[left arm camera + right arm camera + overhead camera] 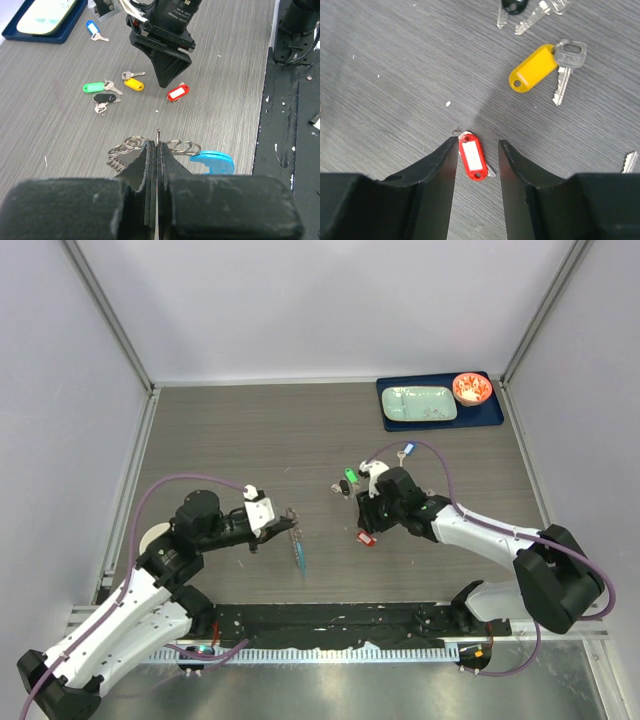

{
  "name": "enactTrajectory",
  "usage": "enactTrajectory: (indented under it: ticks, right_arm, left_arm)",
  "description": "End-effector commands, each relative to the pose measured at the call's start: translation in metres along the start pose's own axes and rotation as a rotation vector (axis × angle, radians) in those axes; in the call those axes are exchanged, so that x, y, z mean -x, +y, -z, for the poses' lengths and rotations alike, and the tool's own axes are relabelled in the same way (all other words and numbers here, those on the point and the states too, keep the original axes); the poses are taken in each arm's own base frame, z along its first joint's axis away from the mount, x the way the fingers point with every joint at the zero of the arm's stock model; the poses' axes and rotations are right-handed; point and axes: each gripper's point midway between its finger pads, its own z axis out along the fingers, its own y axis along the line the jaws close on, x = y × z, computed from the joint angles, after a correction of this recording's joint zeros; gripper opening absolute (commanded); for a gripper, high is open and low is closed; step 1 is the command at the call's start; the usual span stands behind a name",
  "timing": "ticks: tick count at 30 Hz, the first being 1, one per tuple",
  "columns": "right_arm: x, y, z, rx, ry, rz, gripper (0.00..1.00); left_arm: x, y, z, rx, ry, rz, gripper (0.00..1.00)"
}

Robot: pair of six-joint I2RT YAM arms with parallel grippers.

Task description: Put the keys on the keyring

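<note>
My left gripper (291, 520) (156, 146) is shut on the thin wire of the keyring (182, 146). Small rings hang on both sides of the jaws, and the blue crescent piece (213, 162) (300, 557) hangs to the right, well above the table. My right gripper (366, 528) (477, 144) is open and low over the red-tagged key (472, 158) (178, 93), which lies on the table between the fingers. The yellow key (533, 68) (133, 83), green key (93, 88) (349, 476) and black key (105, 98) lie close together beyond it. The blue key (91, 27) (407, 451) lies apart, nearer the tray.
A blue tray (494, 416) at the back right holds a pale green plate (420, 403) and a red bowl (471, 388). A white round disc (151, 537) lies by the left arm. A black strip (330, 620) runs along the near edge.
</note>
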Motion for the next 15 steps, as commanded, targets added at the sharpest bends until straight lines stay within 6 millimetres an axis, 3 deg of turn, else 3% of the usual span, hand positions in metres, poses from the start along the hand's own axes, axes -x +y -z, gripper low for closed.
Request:
enactTrajectory:
  ticks: [1,15]
  right_arm:
    - [0.003,-0.009,0.005,-0.077,-0.04,-0.127,0.44]
    - [-0.027,-0.002,-0.004,-0.031,0.0,-0.275,0.44]
  left_arm:
    - [0.024,0.005,0.006,0.025,-0.069,-0.059,0.0]
    - [0.029,0.002,0.01,0.025,-0.092,-0.073,0.0]
